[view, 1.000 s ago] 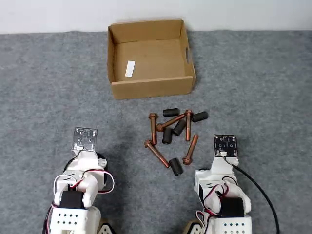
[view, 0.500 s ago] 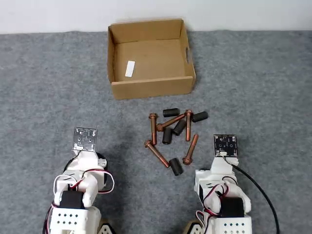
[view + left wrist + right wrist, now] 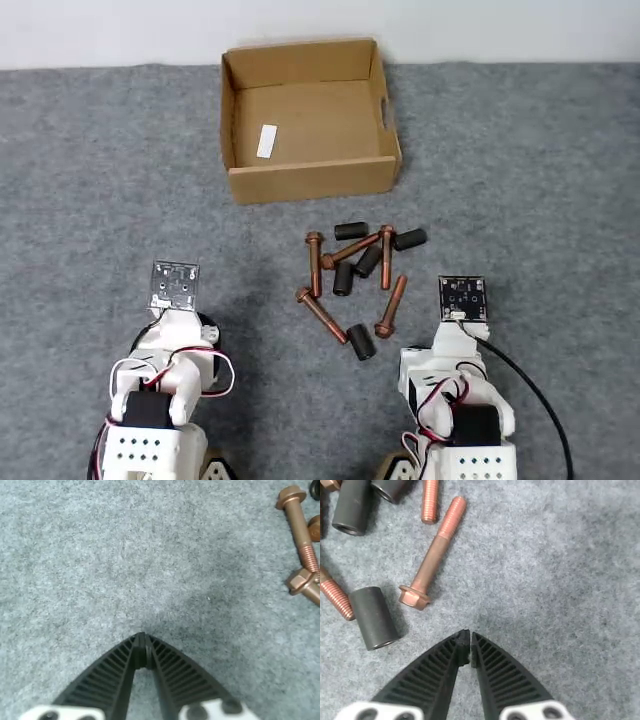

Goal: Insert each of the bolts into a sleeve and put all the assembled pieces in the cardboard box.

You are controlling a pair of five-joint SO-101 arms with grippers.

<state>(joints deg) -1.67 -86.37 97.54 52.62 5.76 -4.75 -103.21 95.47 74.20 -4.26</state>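
Nothing is changing over this last second: the left arm (image 3: 172,350) and right arm (image 3: 455,365) are sitting parked at the near edge, exactly where they were. The left gripper (image 3: 144,652) is hanging over bare carpet (image 3: 100,555), jaws pressed together on nothing. The right gripper (image 3: 470,650) is doing the same, tips all but touching and empty, with a bolt (image 3: 432,555) and a sleeve (image 3: 372,617) lying close by.

The pile (image 3: 343,278) is lying untouched in the middle, between the arms and the box (image 3: 312,180): five bolts and five sleeves, all loose, none joined. The box is waiting at the far side with just a white label (image 3: 266,141) inside.

So the assembly is not getting under way yet. By my reading the right arm is sitting closest to a first pick.
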